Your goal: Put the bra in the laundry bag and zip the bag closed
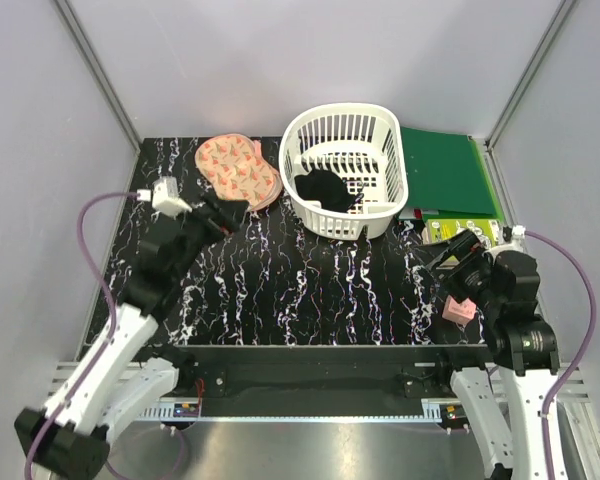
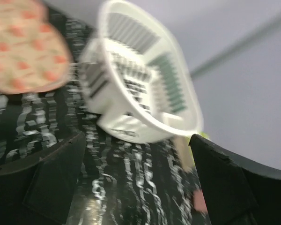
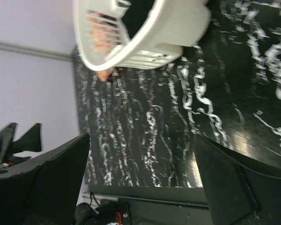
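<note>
First step, and nothing is picked up yet. The left tool (image 2: 136, 140) is spread wide and empty near the laundry bag (image 1: 238, 168), which lies on the counter (image 1: 310, 285) at the far left, just beside the white basket (image 1: 392, 160). The right tool (image 3: 141, 138) is equally wide and empty, off to the right. The bra (image 1: 323, 190) sits in a black heap inside the basket. Next, I reckon, a tool dips over the rim and pinches that soft fabric out. The count: one bra, one bag, one basket, two tools.

Pale grey walls (image 1: 310, 50) stand at twelve o'clock behind a black, white-veined tabletop (image 1: 310, 290), green board (image 1: 445, 170) at two o'clock.
</note>
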Motion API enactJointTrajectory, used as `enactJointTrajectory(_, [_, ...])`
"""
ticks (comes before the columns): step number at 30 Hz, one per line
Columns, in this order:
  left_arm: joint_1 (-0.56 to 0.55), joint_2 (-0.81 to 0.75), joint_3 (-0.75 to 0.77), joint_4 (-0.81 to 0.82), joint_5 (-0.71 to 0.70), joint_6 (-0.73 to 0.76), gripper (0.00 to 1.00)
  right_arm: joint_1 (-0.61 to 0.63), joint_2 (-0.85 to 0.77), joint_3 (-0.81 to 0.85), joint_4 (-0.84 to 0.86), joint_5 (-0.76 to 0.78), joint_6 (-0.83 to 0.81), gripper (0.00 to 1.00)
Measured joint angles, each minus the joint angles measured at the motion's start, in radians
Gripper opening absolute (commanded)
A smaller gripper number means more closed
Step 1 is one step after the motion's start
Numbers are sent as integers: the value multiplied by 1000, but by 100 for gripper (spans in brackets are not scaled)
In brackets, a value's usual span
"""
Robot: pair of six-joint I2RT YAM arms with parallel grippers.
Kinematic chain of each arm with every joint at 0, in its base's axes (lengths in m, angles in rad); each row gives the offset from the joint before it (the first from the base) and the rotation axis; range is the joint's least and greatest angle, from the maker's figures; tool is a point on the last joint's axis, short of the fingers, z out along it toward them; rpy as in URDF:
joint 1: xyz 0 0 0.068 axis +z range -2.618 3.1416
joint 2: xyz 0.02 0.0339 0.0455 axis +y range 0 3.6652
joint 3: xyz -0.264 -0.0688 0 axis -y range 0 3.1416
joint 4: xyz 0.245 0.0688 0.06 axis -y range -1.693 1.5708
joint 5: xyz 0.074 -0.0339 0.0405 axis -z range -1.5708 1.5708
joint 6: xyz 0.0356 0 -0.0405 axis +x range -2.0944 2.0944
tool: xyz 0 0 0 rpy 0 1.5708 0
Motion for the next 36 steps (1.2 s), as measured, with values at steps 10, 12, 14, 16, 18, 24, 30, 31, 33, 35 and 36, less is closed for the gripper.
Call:
enactJointTrajectory(10, [217,677,470,-328,-26,124,99,-1,314,240,-301,60,-167,100])
enactJointTrajectory(12, [247,775,517,-327,16,136,99,-2,394,282,-341,29,-214,100])
enactJointTrajectory(14, [252,910,617,-339,41,159,98,-2,458,311,-371,-5,-260,100])
enactJointTrajectory(16, [243,1035,725,-348,45,183,96,-3,497,319,-388,-32,-298,100])
enactJointTrajectory(18, [235,1157,842,-365,44,214,90,-3,504,322,-406,-58,-328,100])
enactJointTrajectory(24, [213,1452,1109,-441,7,322,83,-3,496,373,-421,-106,-383,100])
enactJointTrajectory(30, [187,1518,1135,-526,-58,389,78,-3,495,378,-432,-109,-397,100])
enactJointTrajectory(31, [183,1520,1139,-533,-60,393,77,-3,496,378,-432,-109,-398,100])
enactJointTrajectory(33, [174,1522,1148,-536,-61,396,76,-3,497,378,-433,-109,-399,100])
enactJointTrajectory(35, [164,1522,1154,-533,-60,395,84,-3,503,378,-433,-109,-402,100])
enactJointTrajectory(36, [158,1522,1154,-530,-61,394,86,-3,507,378,-434,-109,-404,100])
